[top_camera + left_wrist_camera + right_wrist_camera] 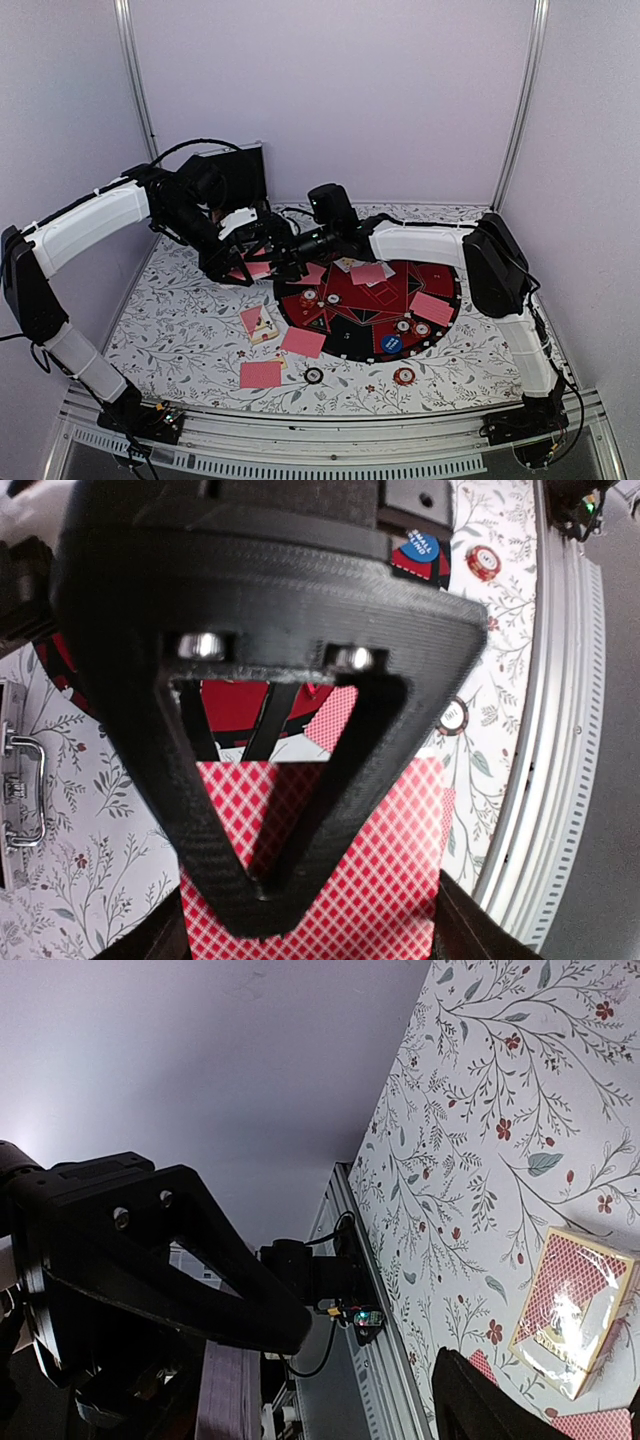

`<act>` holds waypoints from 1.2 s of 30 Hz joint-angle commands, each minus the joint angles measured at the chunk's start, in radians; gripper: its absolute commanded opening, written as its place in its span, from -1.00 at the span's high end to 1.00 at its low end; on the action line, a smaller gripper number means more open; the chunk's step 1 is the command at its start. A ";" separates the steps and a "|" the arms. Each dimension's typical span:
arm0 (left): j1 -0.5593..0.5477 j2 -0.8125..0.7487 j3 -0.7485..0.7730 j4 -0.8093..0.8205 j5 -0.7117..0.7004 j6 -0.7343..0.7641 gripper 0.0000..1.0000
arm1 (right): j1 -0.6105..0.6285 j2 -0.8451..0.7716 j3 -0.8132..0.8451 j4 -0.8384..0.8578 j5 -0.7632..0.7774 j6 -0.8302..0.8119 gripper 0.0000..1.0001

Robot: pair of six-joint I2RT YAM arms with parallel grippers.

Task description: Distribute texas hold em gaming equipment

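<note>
Pink-red checked-back playing cards sit pinched in the left tool above the white floral desk, while the right tool, jaws apart and empty, could drag off several together if it bites too deep

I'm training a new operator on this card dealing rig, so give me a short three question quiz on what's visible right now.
1. True or false: the left gripper is holding red-backed cards.
2. Where does the blue disc lie? A on the round mat; B off the mat; C on top of a card.
3. Which loose chip off the mat lies nearer the right arm's base: the red chip or the black-and-white chip?
Key: 1 true; 2 A; 3 the red chip.
</note>
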 commanded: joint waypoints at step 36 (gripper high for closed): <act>0.004 -0.005 -0.018 0.032 0.022 0.000 1.00 | 0.038 -0.014 -0.001 -0.004 -0.014 0.012 -0.64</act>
